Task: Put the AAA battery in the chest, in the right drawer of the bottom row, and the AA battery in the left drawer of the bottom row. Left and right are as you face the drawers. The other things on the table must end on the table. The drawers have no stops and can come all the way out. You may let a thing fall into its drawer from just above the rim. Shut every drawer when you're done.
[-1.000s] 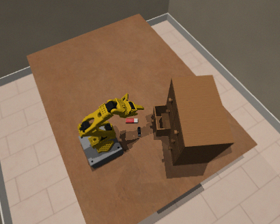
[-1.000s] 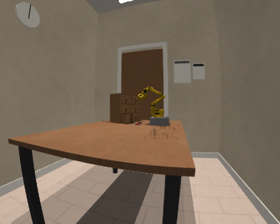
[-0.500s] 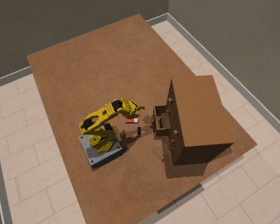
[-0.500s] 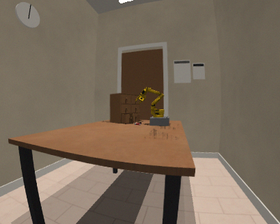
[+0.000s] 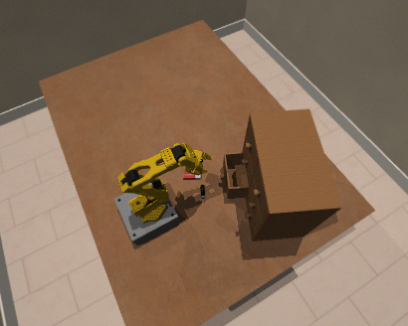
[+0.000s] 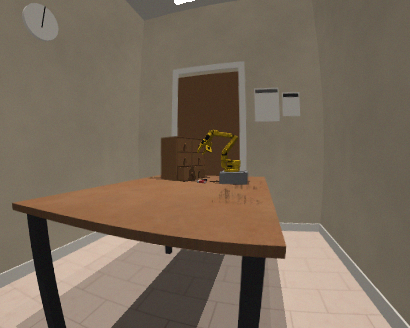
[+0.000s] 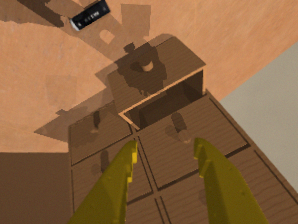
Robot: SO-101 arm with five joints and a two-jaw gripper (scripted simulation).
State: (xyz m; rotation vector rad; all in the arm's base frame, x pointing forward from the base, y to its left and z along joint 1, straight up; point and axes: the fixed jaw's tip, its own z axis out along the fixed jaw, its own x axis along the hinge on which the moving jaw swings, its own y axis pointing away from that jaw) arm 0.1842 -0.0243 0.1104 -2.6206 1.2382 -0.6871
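The wooden chest [image 5: 286, 171] stands on the table with its drawer fronts facing my arm. One bottom-row drawer [image 5: 236, 176] is pulled out, and in the wrist view [image 7: 165, 97] it looks empty. A small black battery [image 5: 202, 191] lies on the table between my base and the chest; it also shows in the wrist view [image 7: 90, 16]. I cannot tell which battery it is, and I see no second one. My gripper [image 5: 206, 158] hangs in the air above the table in front of the chest. Its fingers stand partly apart with nothing between them.
A flat red and white thing [image 5: 191, 175] lies on the table under my arm, beside the battery. The other drawers of the chest are shut. My grey base [image 5: 145, 216] stands to the left of the chest.
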